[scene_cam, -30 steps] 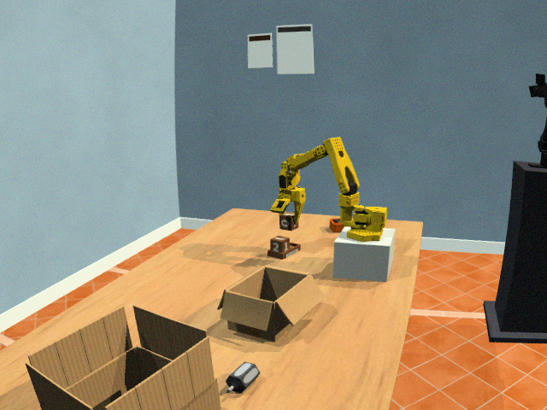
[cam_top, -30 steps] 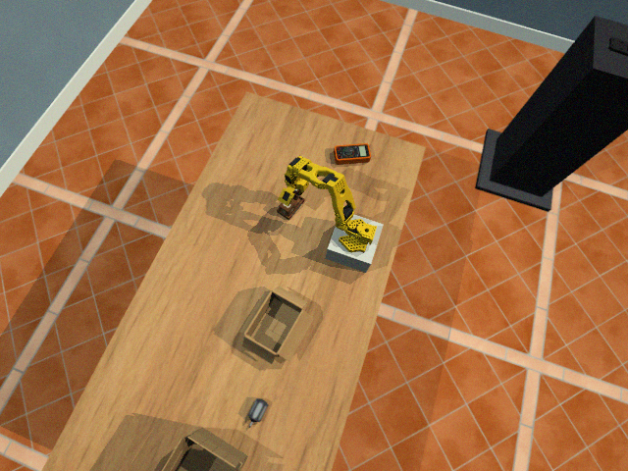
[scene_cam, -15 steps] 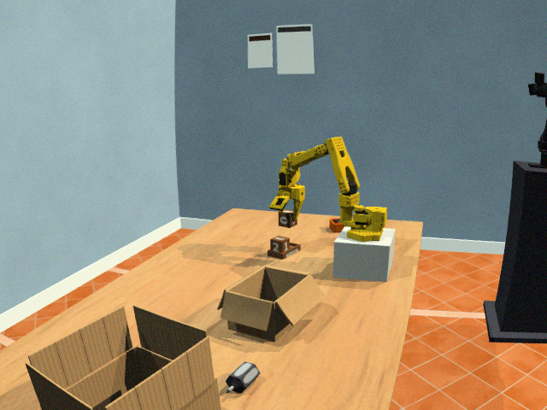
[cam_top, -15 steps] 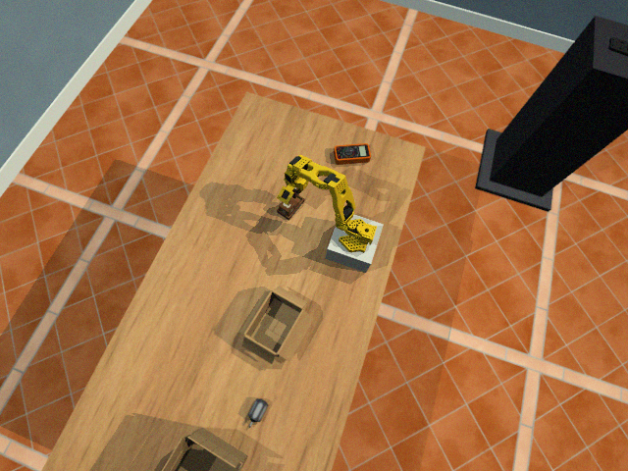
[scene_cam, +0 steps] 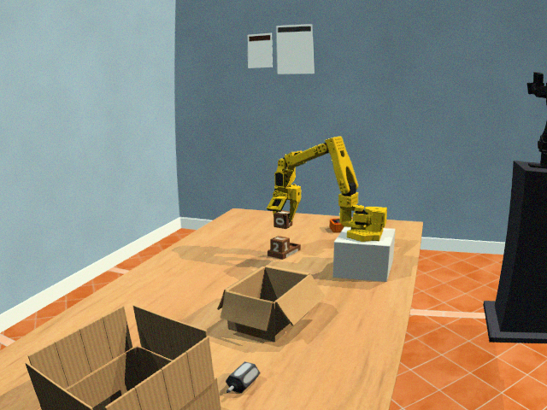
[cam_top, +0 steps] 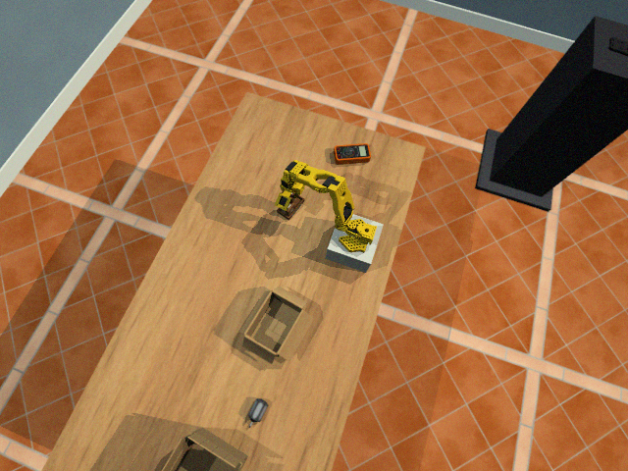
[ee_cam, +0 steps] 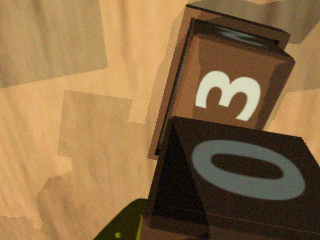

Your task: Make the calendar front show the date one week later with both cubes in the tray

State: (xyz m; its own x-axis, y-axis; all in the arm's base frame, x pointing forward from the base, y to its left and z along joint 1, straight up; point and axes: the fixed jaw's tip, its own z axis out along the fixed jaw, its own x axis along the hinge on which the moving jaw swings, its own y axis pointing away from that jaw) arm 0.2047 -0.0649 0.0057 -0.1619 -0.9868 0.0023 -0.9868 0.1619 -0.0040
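A brown wooden cube marked 0 point(scene_cam: 281, 219) is gripped in the yellow claw point(scene_cam: 282, 207) above the wooden surface point(scene_cam: 361, 335), towards its far edge. Below it, a second brown cube point(scene_cam: 279, 245) is seated in the brown calendar tray point(scene_cam: 292, 249).

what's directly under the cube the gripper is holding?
The gripper holds the 0 cube in the air. Below it sits the tray with the other cube, 3 on top in the wrist view. The held cube covers part of the tray, so that slot's floor is hidden.
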